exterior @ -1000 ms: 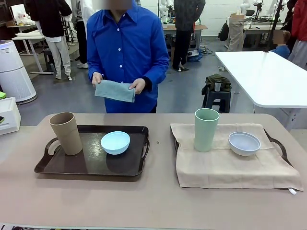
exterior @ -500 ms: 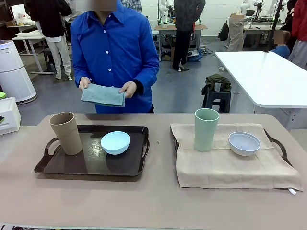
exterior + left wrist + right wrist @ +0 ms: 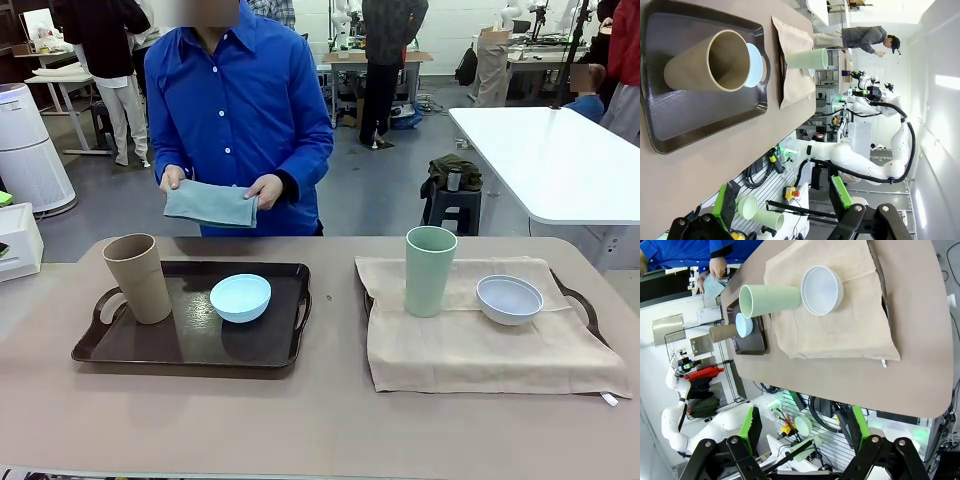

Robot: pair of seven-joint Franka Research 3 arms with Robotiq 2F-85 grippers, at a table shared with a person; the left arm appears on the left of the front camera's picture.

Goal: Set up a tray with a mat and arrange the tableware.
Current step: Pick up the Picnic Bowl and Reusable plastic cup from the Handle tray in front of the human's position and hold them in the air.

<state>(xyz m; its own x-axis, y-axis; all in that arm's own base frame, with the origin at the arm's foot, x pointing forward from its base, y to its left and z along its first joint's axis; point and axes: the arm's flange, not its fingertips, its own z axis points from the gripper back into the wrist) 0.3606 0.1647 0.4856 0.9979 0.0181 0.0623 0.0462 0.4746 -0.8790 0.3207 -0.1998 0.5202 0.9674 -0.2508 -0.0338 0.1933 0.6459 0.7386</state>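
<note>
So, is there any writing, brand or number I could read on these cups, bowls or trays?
No readable text anywhere.
Plain, no print: tan tumbler, green tumbler, blue bowl, white bowl, dark tray.
Too small to read: white tag at the corner of the beige mat.

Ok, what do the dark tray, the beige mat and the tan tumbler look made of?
Dark tray: probably hard plastic, semi-gloss; its floor shows a faint sheen. Beige mat: woven cloth, matte, wrinkled, with soft uneven edges. Tan tumbler: matte, opaque, likely plastic or a fibre composite; the look leaves it open.
</note>
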